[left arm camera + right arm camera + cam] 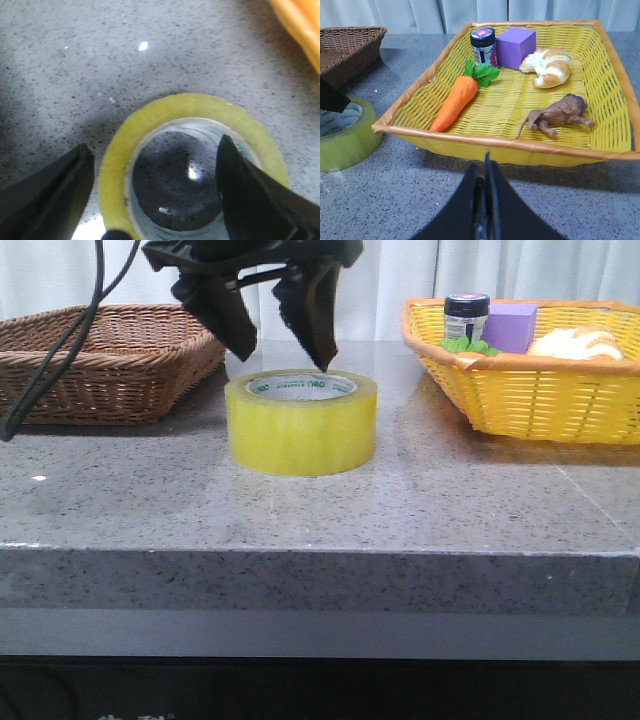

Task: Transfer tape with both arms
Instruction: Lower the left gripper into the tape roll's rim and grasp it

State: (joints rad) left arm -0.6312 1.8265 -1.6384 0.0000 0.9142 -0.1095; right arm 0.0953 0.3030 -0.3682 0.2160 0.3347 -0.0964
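While the tape (301,422) lies flat at centre frame on the worktop (480,500), the left claw (283,347) hangs released, both fingers still above the roll. Off-centre closure could shove the roll. The right claw (484,200) is clenched, empty.

Even, bright overhead light. Small glare specks on the surface (143,46) ahead of the left fingers (55,200) and inside the tape (117,150). Left wrist view soft, fingers blurred. Soft shadow under the yellow basket (520,145) just beyond the right fingers (492,200). Front view sharp.
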